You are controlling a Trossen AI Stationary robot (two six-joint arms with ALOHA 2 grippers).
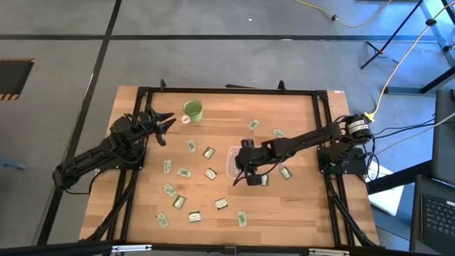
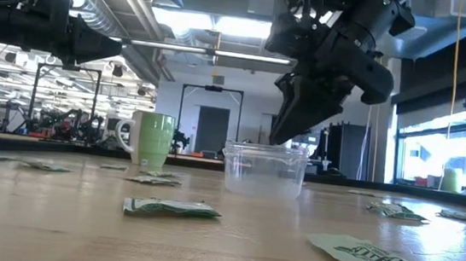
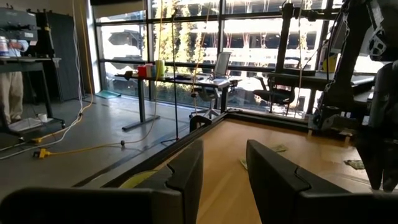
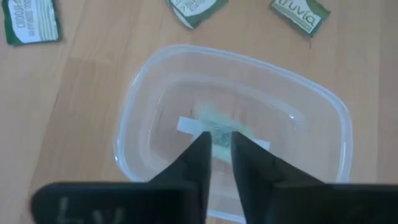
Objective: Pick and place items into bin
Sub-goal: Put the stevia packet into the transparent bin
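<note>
Directly under the right gripper (image 4: 221, 142), whose fingers stood slightly apart, a packet (image 4: 217, 132) lay in or fell into the clear bin (image 4: 155, 68) at mid-tabletop; the left gripper (image 1: 165, 124) waited open beside the mug (image 1: 193, 109).

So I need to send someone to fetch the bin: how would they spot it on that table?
Find the green mug near the wooden table's far edge, then look toward the middle, under the right gripper. The bin is the clear rounded tub there, the only see-through container among flat green packets.
</note>
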